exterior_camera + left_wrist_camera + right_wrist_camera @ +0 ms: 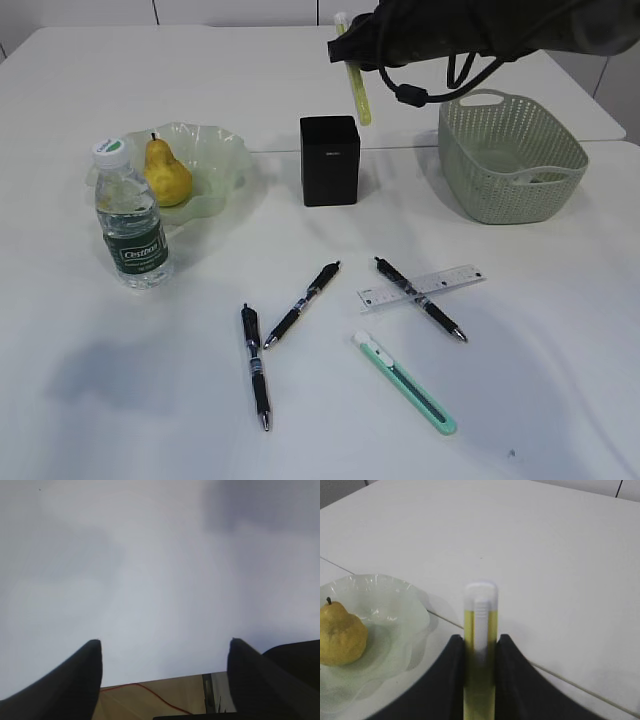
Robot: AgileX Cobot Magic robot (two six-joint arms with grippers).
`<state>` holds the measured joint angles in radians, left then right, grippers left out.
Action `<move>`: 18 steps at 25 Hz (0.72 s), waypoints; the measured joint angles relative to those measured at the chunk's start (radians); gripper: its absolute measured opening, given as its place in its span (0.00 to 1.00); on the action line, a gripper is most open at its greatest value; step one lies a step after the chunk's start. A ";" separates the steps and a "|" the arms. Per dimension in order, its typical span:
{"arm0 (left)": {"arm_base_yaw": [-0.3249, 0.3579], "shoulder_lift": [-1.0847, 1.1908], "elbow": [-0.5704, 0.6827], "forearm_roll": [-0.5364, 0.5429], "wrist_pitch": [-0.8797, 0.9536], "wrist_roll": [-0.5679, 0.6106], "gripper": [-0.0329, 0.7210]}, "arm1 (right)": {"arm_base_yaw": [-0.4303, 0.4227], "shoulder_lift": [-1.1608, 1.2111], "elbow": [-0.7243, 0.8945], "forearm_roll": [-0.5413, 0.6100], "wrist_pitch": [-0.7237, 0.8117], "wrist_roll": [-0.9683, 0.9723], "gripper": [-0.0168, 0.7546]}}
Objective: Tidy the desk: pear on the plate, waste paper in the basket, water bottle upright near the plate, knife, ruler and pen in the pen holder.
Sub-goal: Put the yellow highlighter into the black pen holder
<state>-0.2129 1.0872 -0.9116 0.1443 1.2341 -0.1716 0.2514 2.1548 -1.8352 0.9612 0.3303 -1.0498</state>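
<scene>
On the far left of the desk (560, 400) the pear (166, 173) already sits on the plate (222, 152), and the water bottle (130, 218) stands upright just in front of it, so I leave that corner alone. My left gripper (162, 675) looks only at bare tabletop, jaws wide apart and empty; I cannot see it in the exterior view. Moving right, three black pens (300, 305) lie scattered near the middle, the ruler (425, 287) lies across one of them, and a green knife (405, 382) lies nearest. Behind them stands the pen holder (330, 160), and just above and right of its far edge my right gripper (480, 645) is clamped on a yellow-green pen (357, 85) that hangs tip down. To finish this step well, I judge I should bring the pen squarely over the holder's mouth, keep it vertical, lower until the tip is inside, and only then let go, since a release from high or off-centre could bounce it off the rim or tip the cup. Far right, the basket (512, 155) stands well clear; I cannot tell whether the waste paper is inside.
</scene>
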 joint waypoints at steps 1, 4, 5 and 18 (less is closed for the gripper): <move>0.000 0.000 0.000 0.000 0.000 0.000 0.77 | 0.000 0.009 -0.014 0.024 -0.002 -0.018 0.24; 0.000 0.000 0.000 0.000 0.000 0.000 0.77 | 0.000 0.039 -0.052 0.101 -0.007 -0.076 0.24; 0.000 0.000 0.000 0.000 0.000 0.000 0.77 | 0.000 0.050 -0.065 0.130 -0.006 -0.093 0.24; 0.000 0.000 0.000 0.000 0.000 0.000 0.76 | 0.023 0.177 -0.171 0.535 -0.028 -0.514 0.24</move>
<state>-0.2129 1.0872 -0.9116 0.1443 1.2341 -0.1716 0.2744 2.3314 -2.0066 1.4960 0.3023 -1.5637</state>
